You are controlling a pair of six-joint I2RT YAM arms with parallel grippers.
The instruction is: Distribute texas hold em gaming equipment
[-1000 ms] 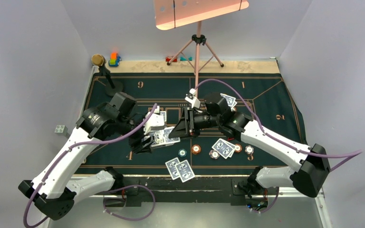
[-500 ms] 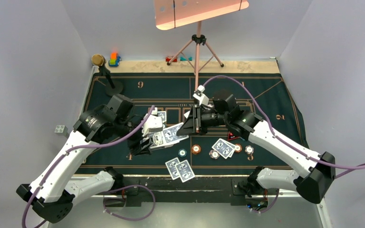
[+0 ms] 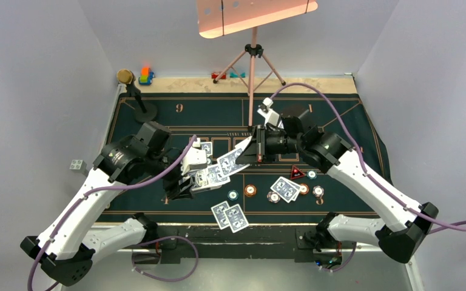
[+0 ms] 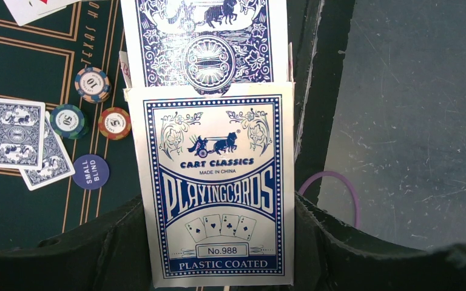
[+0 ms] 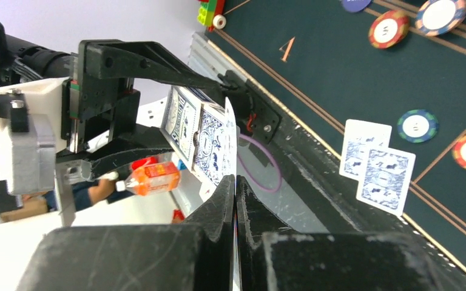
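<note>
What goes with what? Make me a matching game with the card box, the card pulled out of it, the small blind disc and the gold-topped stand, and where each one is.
Things:
1. card box
2. playing card pulled out of the box
3. small blind disc
4. gold-topped stand

Places:
A. lying flat on the green felt
B. pinched in the right gripper
C. standing at the felt's far left corner
D. held in the left gripper

Pairs: 1-D, 2-B, 3-A, 4-C

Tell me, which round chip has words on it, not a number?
The dark blue disc: it reads SMALL BLIND. The three striped chips close by it show numbers instead.
</note>
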